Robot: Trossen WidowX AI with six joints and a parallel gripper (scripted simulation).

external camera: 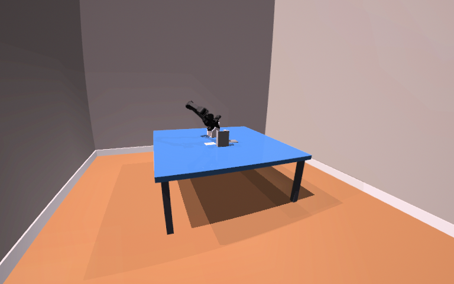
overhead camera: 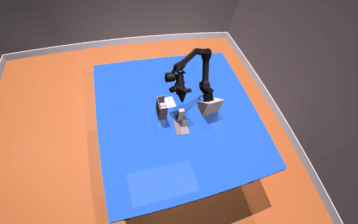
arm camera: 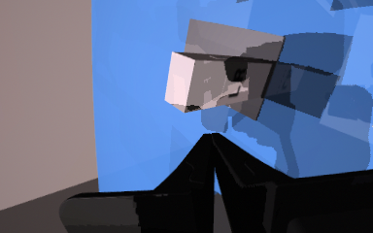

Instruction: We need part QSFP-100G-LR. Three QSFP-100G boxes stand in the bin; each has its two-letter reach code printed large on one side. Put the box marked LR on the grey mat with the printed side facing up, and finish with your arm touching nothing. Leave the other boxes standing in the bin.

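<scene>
The LR box (overhead camera: 180,114) (arm camera: 179,83) stands upright at the arm-side end of the grey mat (overhead camera: 182,131) (external camera: 234,141) (arm camera: 214,38). Its printed side faces sideways toward the arm; dark letter strokes show in the wrist view, partly under the gripper's shadow. My gripper (overhead camera: 182,101) (arm camera: 211,140) is shut with nothing between its fingertips. It hangs above the table, on the arm side of the box, apart from it. The grey bin (overhead camera: 162,114) (external camera: 222,138) stands beside the mat. Two pale box tops (overhead camera: 163,105) show inside it; their codes are not visible.
A white printed sheet (overhead camera: 171,102) (external camera: 210,143) lies beside the bin on the blue table (overhead camera: 224,147) (external camera: 187,160). The arm's pale base (overhead camera: 211,107) stands to the right of the box in the top view.
</scene>
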